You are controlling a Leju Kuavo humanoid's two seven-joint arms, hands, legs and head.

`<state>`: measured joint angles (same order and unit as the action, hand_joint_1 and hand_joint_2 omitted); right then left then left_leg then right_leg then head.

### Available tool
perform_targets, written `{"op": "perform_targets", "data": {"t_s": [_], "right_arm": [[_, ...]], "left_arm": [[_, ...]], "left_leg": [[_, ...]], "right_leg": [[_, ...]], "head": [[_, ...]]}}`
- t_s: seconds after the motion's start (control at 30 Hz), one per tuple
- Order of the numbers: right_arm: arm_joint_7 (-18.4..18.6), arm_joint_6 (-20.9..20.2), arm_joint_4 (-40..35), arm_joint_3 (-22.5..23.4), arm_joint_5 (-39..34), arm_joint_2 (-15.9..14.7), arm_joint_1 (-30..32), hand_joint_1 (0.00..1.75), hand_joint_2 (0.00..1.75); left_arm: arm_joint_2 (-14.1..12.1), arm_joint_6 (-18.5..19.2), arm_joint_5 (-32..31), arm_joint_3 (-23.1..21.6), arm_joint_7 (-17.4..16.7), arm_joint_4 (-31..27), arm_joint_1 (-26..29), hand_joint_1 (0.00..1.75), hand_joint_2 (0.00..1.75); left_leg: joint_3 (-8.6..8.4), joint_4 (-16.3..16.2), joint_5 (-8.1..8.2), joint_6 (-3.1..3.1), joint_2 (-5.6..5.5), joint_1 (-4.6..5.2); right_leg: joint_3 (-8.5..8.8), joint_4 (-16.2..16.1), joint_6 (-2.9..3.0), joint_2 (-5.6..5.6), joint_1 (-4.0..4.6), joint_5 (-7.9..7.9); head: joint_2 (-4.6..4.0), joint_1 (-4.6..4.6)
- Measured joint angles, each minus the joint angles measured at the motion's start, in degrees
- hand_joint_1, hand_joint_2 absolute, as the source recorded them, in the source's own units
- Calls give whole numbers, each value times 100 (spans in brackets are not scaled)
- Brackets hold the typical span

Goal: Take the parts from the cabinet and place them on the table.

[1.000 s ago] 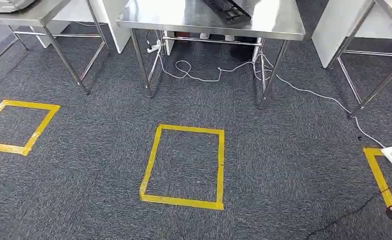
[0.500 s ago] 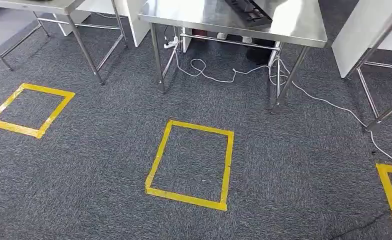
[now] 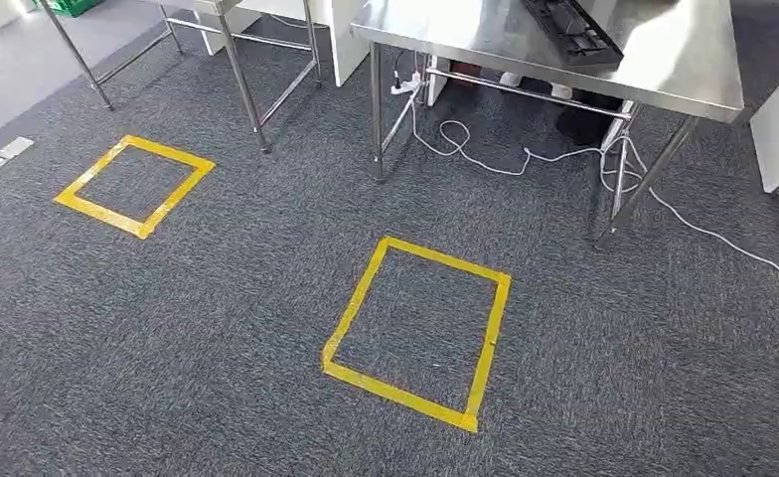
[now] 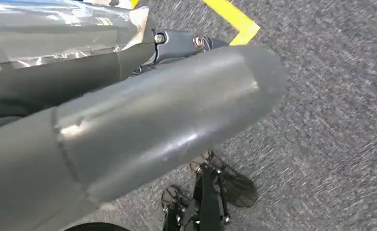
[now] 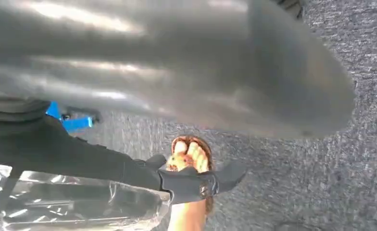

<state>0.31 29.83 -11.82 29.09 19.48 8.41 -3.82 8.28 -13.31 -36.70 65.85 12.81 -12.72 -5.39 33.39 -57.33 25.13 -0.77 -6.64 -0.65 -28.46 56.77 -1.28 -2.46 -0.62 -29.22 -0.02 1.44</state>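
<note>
In the left wrist view my left hand (image 4: 143, 120) holds nothing; the dark fingers are wrapped in clear, shiny plastic and the thick grey thumb runs alongside. My right hand (image 5: 177, 91) likewise is empty, its dark fingers (image 5: 105, 163) wrapped in clear plastic, with carpet beyond. A steel table (image 3: 505, 40) stands ahead at the top of the head view, with a dark flat item (image 3: 574, 25) on it.
Two yellow tape squares mark the grey carpet, one in the middle (image 3: 351, 308) and one to the left (image 3: 87, 204). White cables (image 3: 485, 159) trail under the table. A person's sandalled foot (image 5: 189, 159) stands near my right hand. A floor socket plate (image 3: 6, 154) lies far left.
The whole head view has swung to the left: tables and squares slid rightwards in the picture, the power strip left the right edge, and the floor plate came in at the left.
</note>
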Motion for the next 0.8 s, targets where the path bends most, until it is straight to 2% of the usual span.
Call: {"op": "perform_targets", "data": {"t_s": [0.03, 0.07, 0.1, 0.13, 0.17, 0.2, 0.23, 0.27, 0.3, 0.33, 0.37, 0.4, 0.43, 0.47, 0.5, 0.53, 0.57, 0.6, 0.63, 0.67, 0.7, 0.73, 0.77, 0.8], "right_arm": [[7, 0, 0, 13, -11, 11, -4, 0, 0], [7, 0, 0, 22, -9, 13, -6, 0, 0], [7, 0, 0, 31, -9, 22, -7, 0, 0], [7, 0, 0, 44, -7, 33, 3, 0, 0], [15, 0, 0, 55, -9, 33, 17, 0, 0], [26, 0, 0, 59, -9, 31, 26, 0, 0], [37, -2, 0, 63, -9, 31, 24, 0, 0], [48, -9, 0, 63, -9, 33, 17, 0, 0], [55, -15, 0, 66, -9, 46, 12, 0, 0], [55, -17, 0, 66, -9, 53, 2, 0, 0], [57, -17, 0, 66, -9, 50, -5, 0, 0], [57, -17, 0, 66, -7, 53, -1, 0, 0], [59, -17, 0, 66, -4, 44, -3, 0, 0], [61, -20, 0, 66, 0, 39, -18, 0, 0], [61, -20, 0, 66, 2, 39, -37, 0, 0], [61, -20, 0, 66, 4, 44, -49, 0, 0], [61, -22, 0, 66, 6, 39, -50, 0, 0], [63, -20, 0, 66, 9, 42, -40, 0, 0], [68, -22, 0, 68, 9, 46, -36, 0, 0], [81, -22, 2, 70, 9, 48, -23, 0, 0], [81, -22, 2, 70, 9, 46, -14, 0, 0], [81, -22, 2, 72, 9, 46, -5, 0, 0], [87, -20, 2, 72, 9, 44, 5, 0, 0], [96, -22, 2, 74, 9, 41, 6, 0, 0]], "left_arm": [[-18, -4, 0, 0, -7, 0, 2, 0, 0], [-15, -4, -4, -2, -9, 0, 5, 0, 0], [-15, -4, -4, -2, -18, 2, 3, 0, 0], [-15, -4, -4, -2, -20, 2, -6, 0, 0], [-15, -7, -4, -2, -22, 2, -10, 0, 0], [-15, -7, -4, -2, -22, 2, -9, 0, 0], [-15, -7, -4, -2, -29, 2, -5, 0, 0], [-15, -11, -2, 0, -31, 2, -1, 0, 0], [-22, -15, 0, 0, -42, 2, 1, 0, 0], [-22, -15, 0, 0, -44, 0, -1, 0, 0], [-17, -15, 2, 0, -44, 2, -9, 0, 0], [-13, -17, 2, 0, -44, 2, -39, 0, 0], [-11, -20, 4, 0, -42, 2, -52, 0, 0], [-11, -35, 4, -2, -39, 2, -46, 0, 0], [-11, -39, 4, -2, -39, 2, -34, 0, 0], [-11, -50, 7, 0, -39, 2, -28, 0, 0], [4, -50, 7, -2, -39, 2, -26, 0, 0], [4, -52, 7, 0, -39, 2, -38, 0, 0], [2, -55, 9, 0, -39, 2, -46, 0, 0], [2, -57, 9, 0, -39, 2, -50, 0, 0], [2, -57, 9, 0, -39, 2, -48, 0, 0], [2, -57, 9, 0, -39, 2, -41, 0, 0], [2, -55, 11, 0, -39, 2, -33, 0, 0], [2, -55, 9, 0, -39, 2, -30, 0, 0]], "left_leg": [[27, -61, 22, 22, -19, -26], [117, -224, 165, 36, 249, 7], [286, -582, 418, 49, 435, 2], [498, -1062, 673, 69, 534, -4], [711, -1530, 869, 88, 581, -11], [849, -1836, 948, 105, 602, -19], [856, -1869, 891, 120, 627, -37], [755, -1682, 744, 136, 651, -60], [510, -1238, 503, 153, 704, -92], [218, -713, 280, 157, 815, -115], [-28, -298, 170, 153, 1113, -119], [-93, -123, 210, 150, 1136, -81], [-66, -151, 207, 95, 1047, -81], [-50, -150, 212, 70, 999, -60], [-25, -149, 211, 29, 928, -27], [-37, -111, 166, -40, 870, -17], [-43, -84, 130, -94, 832, -36], [-19, -80, 105, -150, 778, -44], [4, -80, 96, -173, 719, -41], [28, -81, 86, -189, 637, -33], [42, -82, 79, -197, 558, -24], [45, -83, 74, -200, 484, -13], [43, -85, 72, -198, 404, -12], [37, -87, 66, -190, 322, -12]], "right_leg": [[-39, -55, 72, 79, -136, 47], [11, -51, 102, 137, -105, 61], [-3, -52, 154, 206, -99, 50], [-9, -51, 173, 281, -70, 59], [-18, -49, 176, 369, -56, 56], [-24, -47, 177, 443, -50, 53], [-24, -47, 176, 515, -50, 52], [-25, -45, 175, 570, -51, 48], [-12, -43, 177, 629, -57, 43], [9, -41, 154, 678, -64, 26], [23, -26, 114, 721, -25, 3], [-58, 36, 66, 775, 38, -44], [-34, 4, 40, 815, 40, -49], [-25, -7, 29, 882, 54, -51], [57, -17, -12, 943, 56, -44], [64, -4, -63, 990, 87, -55], [-9, 107, -83, 748, 12, -145], [-133, 382, -34, 522, 7, -325], [-340, 812, 13, 387, -3, -536], [-614, 1357, 38, 314, -13, -753], [-819, 1768, 26, 287, -7, -873], [-895, 1909, -10, 273, -9, -869], [-831, 1760, -60, 266, -10, -764], [-646, 1355, -118, 248, -10, -562]], "head": [[0, -2], [0, -11], [0, -64], [2, -66], [0, -57], [0, -63], [0, -61], [0, -63], [0, -66], [0, -66], [0, -72], [0, -103], [0, -59], [2, -26], [2, -26], [0, -35], [0, -31], [0, -22], [0, -11], [0, -13], [0, -13], [2, -18], [0, -17], [0, -11]]}}
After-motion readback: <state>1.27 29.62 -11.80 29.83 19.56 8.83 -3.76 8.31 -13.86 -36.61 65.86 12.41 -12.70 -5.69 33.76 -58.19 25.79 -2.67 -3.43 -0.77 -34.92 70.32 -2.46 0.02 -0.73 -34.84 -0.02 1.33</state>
